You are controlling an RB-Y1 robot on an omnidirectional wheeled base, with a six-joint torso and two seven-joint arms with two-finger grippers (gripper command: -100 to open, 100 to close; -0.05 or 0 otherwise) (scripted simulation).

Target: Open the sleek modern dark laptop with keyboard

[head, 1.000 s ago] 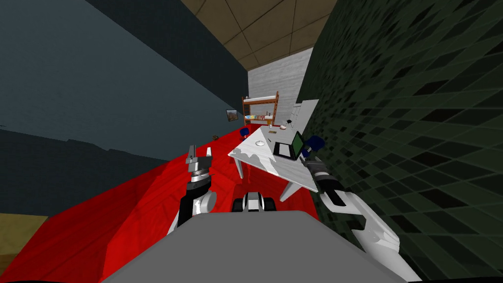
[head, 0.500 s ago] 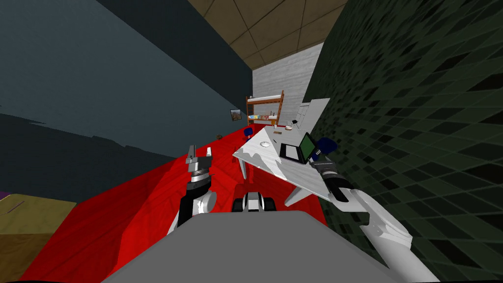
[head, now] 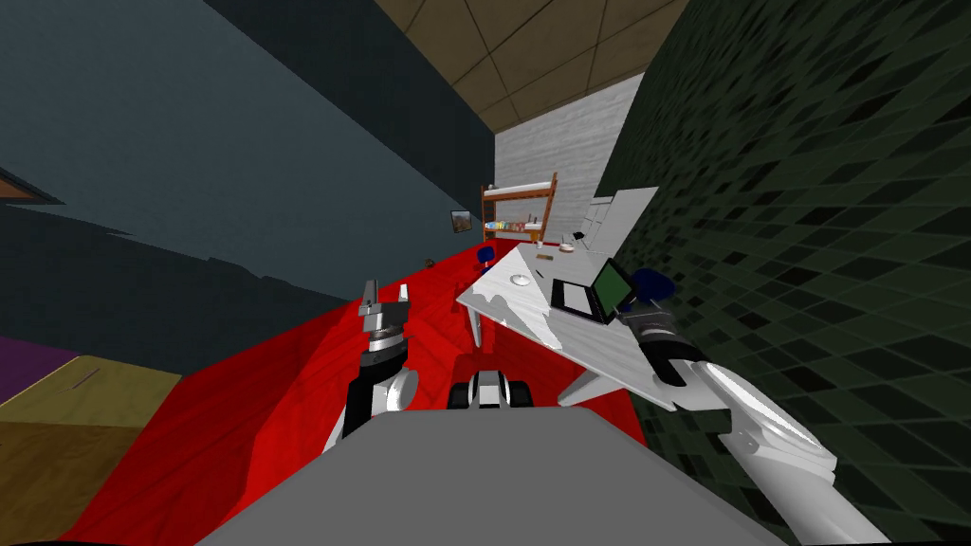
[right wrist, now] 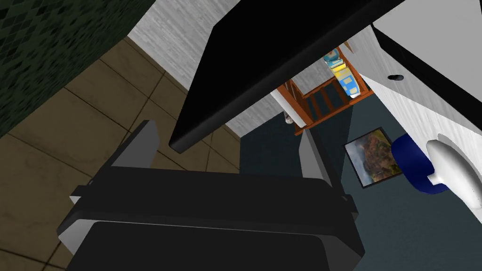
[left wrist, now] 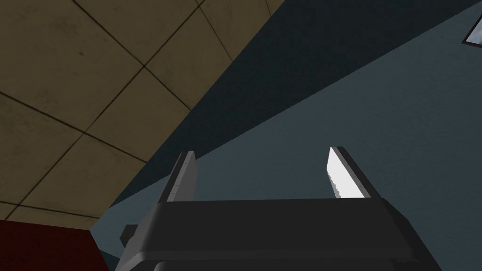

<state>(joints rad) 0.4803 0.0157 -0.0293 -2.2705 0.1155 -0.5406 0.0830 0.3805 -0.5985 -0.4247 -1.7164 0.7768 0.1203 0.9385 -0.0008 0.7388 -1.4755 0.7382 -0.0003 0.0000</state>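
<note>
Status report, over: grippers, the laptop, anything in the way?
Left gripper open, held over the red floor. Right gripper open, straddling the laptop lid at its corner. Lid up, green screen showing. Blue object close behind it.

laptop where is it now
Head view: the laptop sits open on the white table to my right, by the green wall, lid edge inside the open right gripper.

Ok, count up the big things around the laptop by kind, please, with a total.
White table: 1
Dark open laptop, green screen: 1
Rounded blue chairs: 2
Brown wooden shelf unit: 1
Total: 5
</note>
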